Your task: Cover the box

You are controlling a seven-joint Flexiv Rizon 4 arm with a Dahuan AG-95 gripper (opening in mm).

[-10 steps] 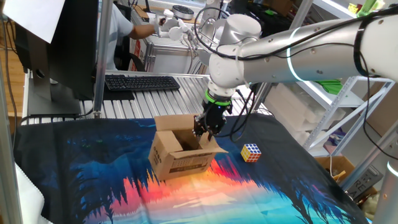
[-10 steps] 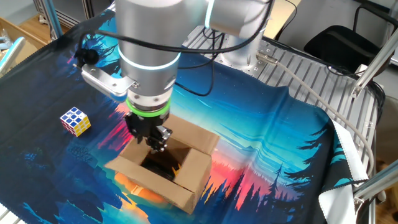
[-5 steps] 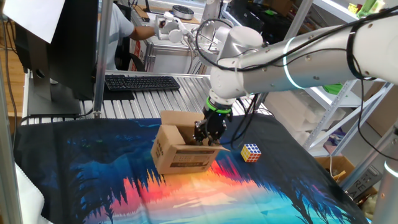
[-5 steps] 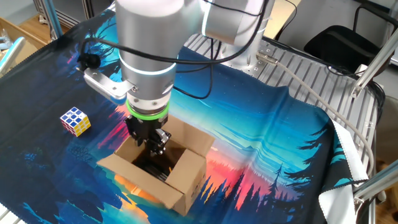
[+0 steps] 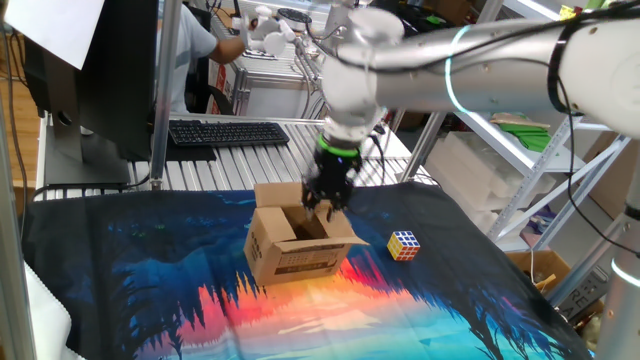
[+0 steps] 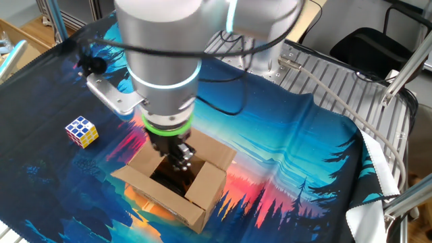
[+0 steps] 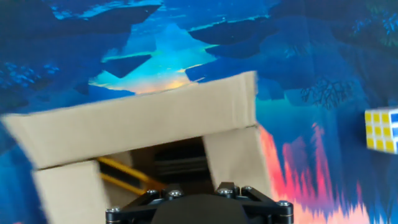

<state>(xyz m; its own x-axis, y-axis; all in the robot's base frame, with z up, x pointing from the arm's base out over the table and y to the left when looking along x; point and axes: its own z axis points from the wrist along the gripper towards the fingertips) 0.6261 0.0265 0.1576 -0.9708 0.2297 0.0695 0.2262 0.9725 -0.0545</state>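
The brown cardboard box stands on the printed cloth with its top open and its flaps standing or spread outward. Dark print shows on its front side. It also shows in the other fixed view and in the hand view, where one flap fills the middle and the dark inside lies below it. My gripper reaches down into the open top, near the back flap, fingers close together and holding nothing. In the other fixed view the gripper points down into the opening. The hand view shows only the gripper's base.
A small Rubik's cube lies on the cloth beside the box, also seen in the other fixed view and the hand view. A keyboard and monitor sit on the metal bench behind the cloth.
My gripper has risen slightly and moved a little toward the back flap. The box has shifted slightly on the cloth; its flaps stay open.
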